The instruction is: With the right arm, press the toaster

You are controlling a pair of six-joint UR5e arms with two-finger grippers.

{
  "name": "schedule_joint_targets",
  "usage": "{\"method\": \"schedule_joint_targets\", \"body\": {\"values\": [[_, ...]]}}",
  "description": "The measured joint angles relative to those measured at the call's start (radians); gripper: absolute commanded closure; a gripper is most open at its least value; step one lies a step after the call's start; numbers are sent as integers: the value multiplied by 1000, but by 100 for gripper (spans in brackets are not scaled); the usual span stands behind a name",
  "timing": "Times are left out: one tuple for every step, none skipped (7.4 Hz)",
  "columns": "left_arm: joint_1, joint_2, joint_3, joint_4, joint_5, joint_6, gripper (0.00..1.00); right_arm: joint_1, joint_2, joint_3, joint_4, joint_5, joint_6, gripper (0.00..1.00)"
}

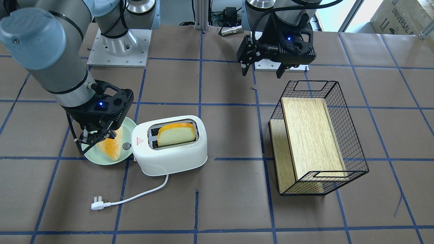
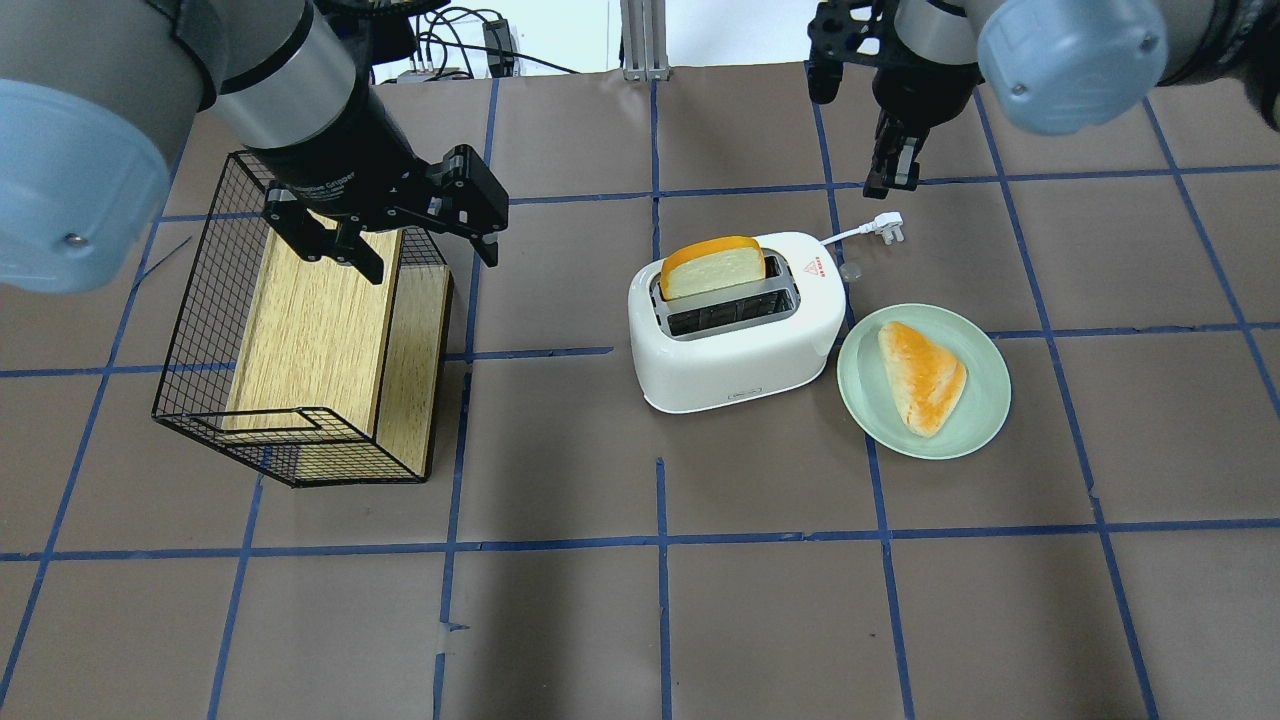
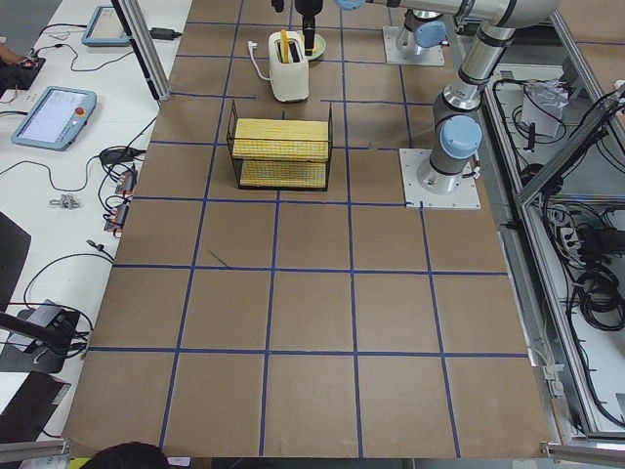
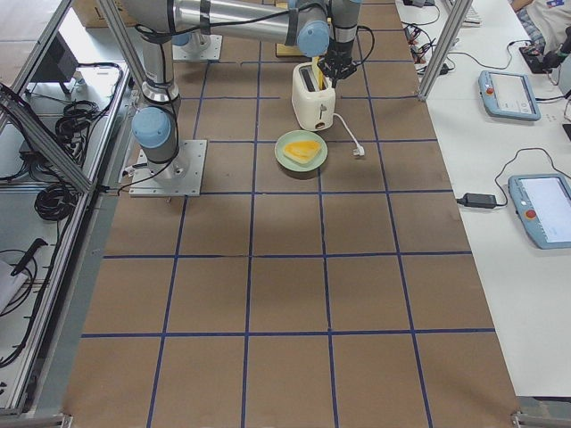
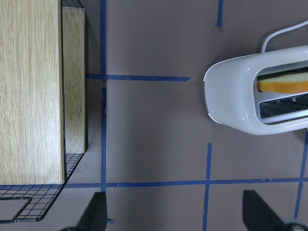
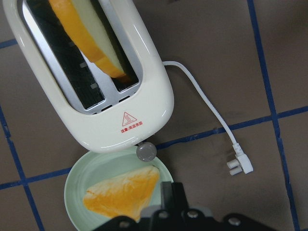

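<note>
The white two-slot toaster (image 1: 173, 152) stands mid-table and also shows in the overhead view (image 2: 735, 350) and the right wrist view (image 6: 144, 120). An orange-crusted bread slice (image 2: 712, 268) stands up out of one slot. The round silver knob (image 6: 146, 151) is on the end facing the plate. The cord's plug (image 2: 890, 228) lies loose on the table. My right gripper (image 1: 93, 135) is shut and empty. It hovers over the plate beside the toaster's knob end, not touching the toaster, and also shows in the overhead view (image 2: 895, 165). My left gripper (image 2: 430, 255) is open and empty by the basket.
A pale green plate (image 2: 985, 400) with a bread piece (image 2: 925, 375) sits against the toaster's knob end. A black wire basket (image 2: 200, 300) holding wooden boards (image 2: 310, 330) lies on its side on the robot's left half. Blue tape lines cross the brown table.
</note>
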Motion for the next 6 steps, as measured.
{"method": "schedule_joint_targets", "body": {"values": [[0,0,0,0,0,0,0,0,-31,-13,43,-3,90,91],[0,0,0,0,0,0,0,0,-62,-9,75,-5,210,91],[0,0,0,0,0,0,0,1,-92,2,88,-5,338,91],[0,0,0,0,0,0,0,0,-112,8,88,-3,463,91],[0,0,0,0,0,0,0,0,-123,9,89,1,625,91],[0,0,0,0,0,0,0,-1,-130,8,101,6,796,90]]}}
